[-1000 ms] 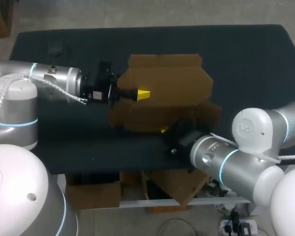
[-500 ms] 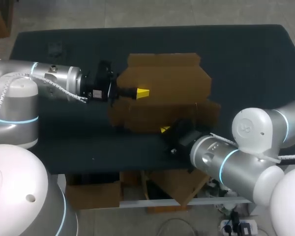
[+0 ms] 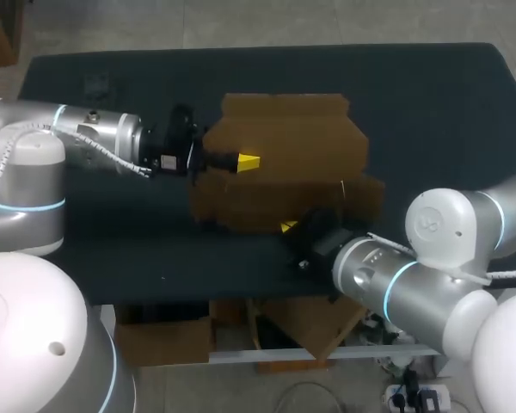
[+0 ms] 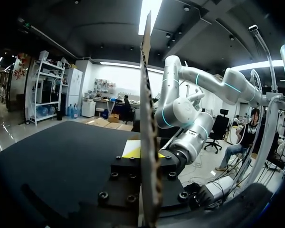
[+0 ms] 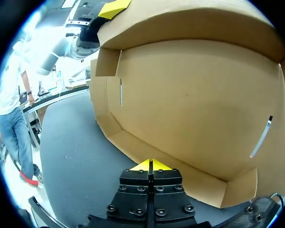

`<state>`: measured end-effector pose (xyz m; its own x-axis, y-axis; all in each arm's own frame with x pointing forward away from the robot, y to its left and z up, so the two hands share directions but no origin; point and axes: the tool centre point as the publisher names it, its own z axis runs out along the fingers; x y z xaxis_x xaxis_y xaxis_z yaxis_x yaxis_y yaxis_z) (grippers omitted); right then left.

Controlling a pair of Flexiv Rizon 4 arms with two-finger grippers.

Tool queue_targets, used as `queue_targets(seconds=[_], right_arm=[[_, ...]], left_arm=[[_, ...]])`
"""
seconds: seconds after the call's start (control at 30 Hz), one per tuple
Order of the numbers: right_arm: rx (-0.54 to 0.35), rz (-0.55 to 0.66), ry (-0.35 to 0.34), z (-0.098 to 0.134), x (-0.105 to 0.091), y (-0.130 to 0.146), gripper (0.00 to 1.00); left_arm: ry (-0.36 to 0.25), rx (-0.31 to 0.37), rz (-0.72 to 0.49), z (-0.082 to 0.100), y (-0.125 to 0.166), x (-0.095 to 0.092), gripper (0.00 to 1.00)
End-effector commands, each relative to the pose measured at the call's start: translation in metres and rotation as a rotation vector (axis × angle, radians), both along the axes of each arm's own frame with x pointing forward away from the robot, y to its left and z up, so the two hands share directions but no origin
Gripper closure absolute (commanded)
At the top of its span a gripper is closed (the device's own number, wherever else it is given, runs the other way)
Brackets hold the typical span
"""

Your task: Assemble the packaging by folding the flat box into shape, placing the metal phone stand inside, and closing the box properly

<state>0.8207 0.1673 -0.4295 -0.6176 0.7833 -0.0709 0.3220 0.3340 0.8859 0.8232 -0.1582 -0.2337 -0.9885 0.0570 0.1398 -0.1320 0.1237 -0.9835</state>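
Left gripper (image 3: 245,162) clamps box (image 3: 301,142) wall edge-on; right gripper (image 5: 152,166), closed on nothing, faces box from table (image 3: 430,103) near edge.

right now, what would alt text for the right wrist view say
A partly folded brown cardboard box rises over the dark table, filling the view ahead of the right gripper, whose yellow tips are shut together at its lower flap. The left gripper pinches the box's upper edge.
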Motion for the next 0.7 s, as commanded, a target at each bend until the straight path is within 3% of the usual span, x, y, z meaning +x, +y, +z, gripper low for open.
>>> queue_targets(seconds=[0.03, 0.7], right_arm=[[0.002, -0.006, -0.007, -0.0057, -0.0010, 0.0018, 1.00], [0.002, -0.006, -0.007, -0.0057, -0.0010, 0.0018, 1.00]], left_arm=[[-0.004, 0.026, -0.011, 0.0018, 0.0001, 0.0010, 1.00], [-0.016, 0.075, -0.020, -0.0010, -0.0007, 0.0037, 1.00]])
